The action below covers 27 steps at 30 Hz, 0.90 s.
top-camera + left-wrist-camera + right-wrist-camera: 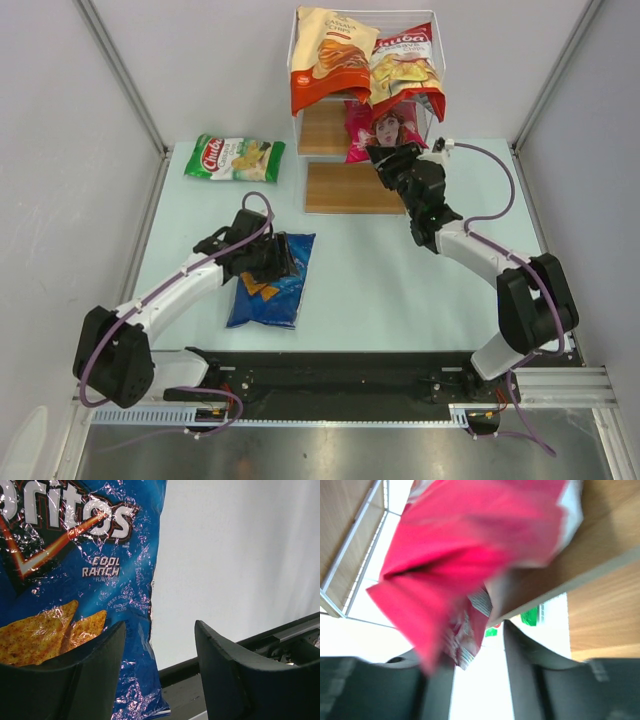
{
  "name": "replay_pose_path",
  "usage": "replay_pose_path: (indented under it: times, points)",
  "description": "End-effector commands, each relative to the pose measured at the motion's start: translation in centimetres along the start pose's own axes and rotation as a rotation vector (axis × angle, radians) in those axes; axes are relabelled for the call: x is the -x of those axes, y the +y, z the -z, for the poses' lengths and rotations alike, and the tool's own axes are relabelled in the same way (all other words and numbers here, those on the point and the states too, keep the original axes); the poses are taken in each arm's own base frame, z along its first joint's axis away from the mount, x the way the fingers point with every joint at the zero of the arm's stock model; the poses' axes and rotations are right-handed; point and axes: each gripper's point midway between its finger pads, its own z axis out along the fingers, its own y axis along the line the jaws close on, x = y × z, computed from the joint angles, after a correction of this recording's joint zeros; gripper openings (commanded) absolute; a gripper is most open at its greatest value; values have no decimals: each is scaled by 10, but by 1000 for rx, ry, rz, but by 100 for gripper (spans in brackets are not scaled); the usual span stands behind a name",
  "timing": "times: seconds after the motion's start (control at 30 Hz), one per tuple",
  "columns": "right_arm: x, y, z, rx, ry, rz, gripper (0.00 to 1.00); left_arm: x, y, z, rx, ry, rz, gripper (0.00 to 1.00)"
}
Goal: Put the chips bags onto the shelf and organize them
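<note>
The shelf stands at the back. On its top tier lean the orange-and-cream bag and the red Chuba bag. The pink bag stands on the middle board, blurred in the right wrist view. My right gripper is open just below it, with the bag's lower corner beside one finger. The blue Doritos bag lies flat on the table. Over its upper end my left gripper is open, and the bag's edge lies between the fingers. The green Chuba bag lies at the far left.
The shelf's lowest board juts toward the arms at table level. Grey walls with metal posts close in the table on both sides. A black rail runs along the near edge between the arm bases.
</note>
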Motion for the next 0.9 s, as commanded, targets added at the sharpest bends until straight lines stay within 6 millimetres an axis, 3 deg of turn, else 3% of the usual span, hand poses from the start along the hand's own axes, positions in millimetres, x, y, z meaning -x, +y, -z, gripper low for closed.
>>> replay_pose_path:
  times: [0.0, 0.07, 0.17, 0.23, 0.4, 0.47, 0.63, 0.73, 0.87]
  points:
    - [15, 14, 13, 19, 18, -7, 53, 23, -15, 8, -33, -56, -12, 63]
    - [16, 15, 19, 10, 44, -7, 54, 34, -16, 10, -11, -86, -19, 66]
    - [5, 16, 36, -11, 136, 34, 54, 50, -14, 15, 40, -123, -27, 77]
    - [-10, 5, 52, -65, 224, 76, 54, 60, -13, 17, 55, -140, -31, 77]
    - [-11, 12, 93, -114, 290, 137, 55, 96, -10, 30, 88, -211, -25, 77]
    - [-15, 3, 107, -160, 327, 158, 55, 115, 2, 36, 129, -242, -12, 82]
    - [-24, -21, 145, -281, 425, 188, 56, 138, 64, 40, 297, -229, 45, 86]
    - [-29, -39, 168, -358, 491, 204, 56, 134, 97, 34, 360, -183, 89, 88]
    - [-28, -52, 193, -412, 539, 239, 50, 124, 121, 30, 393, -140, 130, 89]
